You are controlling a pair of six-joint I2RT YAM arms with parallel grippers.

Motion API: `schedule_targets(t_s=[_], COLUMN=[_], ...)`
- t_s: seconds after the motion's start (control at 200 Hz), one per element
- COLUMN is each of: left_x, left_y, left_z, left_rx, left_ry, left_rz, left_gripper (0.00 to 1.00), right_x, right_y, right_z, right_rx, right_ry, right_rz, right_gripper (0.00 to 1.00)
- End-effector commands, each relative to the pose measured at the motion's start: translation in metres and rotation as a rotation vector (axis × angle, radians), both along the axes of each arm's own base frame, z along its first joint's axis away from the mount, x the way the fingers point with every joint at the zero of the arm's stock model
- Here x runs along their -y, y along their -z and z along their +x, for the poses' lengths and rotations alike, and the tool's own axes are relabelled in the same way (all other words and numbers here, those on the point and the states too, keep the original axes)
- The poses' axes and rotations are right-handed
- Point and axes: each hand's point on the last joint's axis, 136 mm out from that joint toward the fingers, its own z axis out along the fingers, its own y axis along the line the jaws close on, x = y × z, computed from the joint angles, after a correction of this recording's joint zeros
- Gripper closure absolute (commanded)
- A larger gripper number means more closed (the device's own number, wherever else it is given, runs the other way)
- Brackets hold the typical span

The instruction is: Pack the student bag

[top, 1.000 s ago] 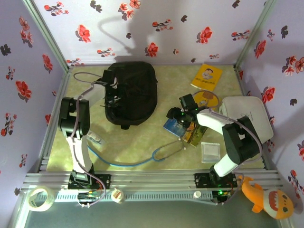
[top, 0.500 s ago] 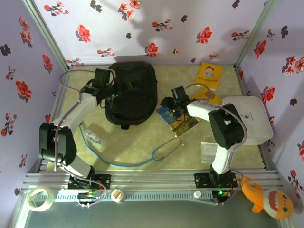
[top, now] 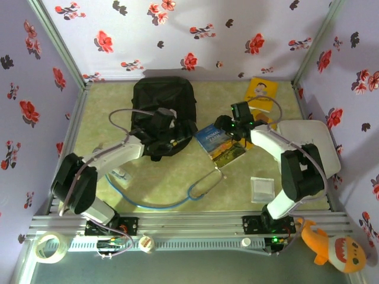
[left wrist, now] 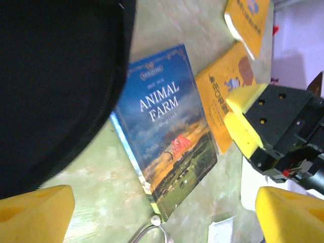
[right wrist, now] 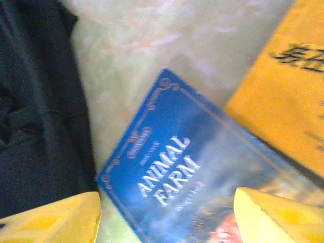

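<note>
- The bag (top: 164, 106) lies toward the back edge of the table (top: 172, 177), left of the middle. I can't tell from here whether its mouth is open.
- The Animal Farm book (top: 218, 145) lies flat just beside the bag's right side, one corner nearly on the fabric.
- The left gripper (left wrist: 164, 212) is spread wide with nothing in it, hanging over the bag's near right edge. The right gripper (right wrist: 164, 215) is also spread and empty, hovering over the book's top corner.
- My guess is the step is getting that book in. A flat paperback is a pain to pinch, so I'd tip one edge up first and only then squeeze.
- I'd have the left one hold the bag's mouth wide while the right feeds the book in spine first.
- Watch the yellow book (top: 260, 121) lying right against its far side, so you don't grab both. The stethoscope (top: 204, 186) ends by the book's near corner, so don't drag it along.
</note>
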Motion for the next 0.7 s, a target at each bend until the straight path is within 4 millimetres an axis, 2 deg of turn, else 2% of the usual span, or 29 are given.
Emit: schedule_targets(t_s=[0.0,0.085,0.265,0.385,0.695], left_x=[0.023,0.033,0.052,0.063,0.072], left_y=[0.019,0.042,0.074,0.082,0.101], left_z=[0.002,-0.007,-0.022,-0.021,-0.010], left_rx=[-0.038,-0.099,-0.169,-0.187,-0.214], left_ry=[-0.054,-0.046,0.001,0.021,0.042], left_rz=[0.020,0.112,0.193,0.194,0.205], left_gripper=[0.16,0.20,0.25,0.32,0.40], right_x=[0.021,0.024,0.033,0.039,0.044], right_y=[0.027,0.033,0.049,0.062,0.086], right_z=[-0.025,-0.028,-0.036,-0.041,-0.055], right_rx=[-0.098,-0.128,-0.175,-0.213,-0.288], right_ry=[-0.050,-0.069,-0.066,-0.046,-0.007], right_rz=[-0.083,-0.101,-0.151,-0.165,-0.146], right_gripper=[0.32,0.36,0.39,0.39,0.39])
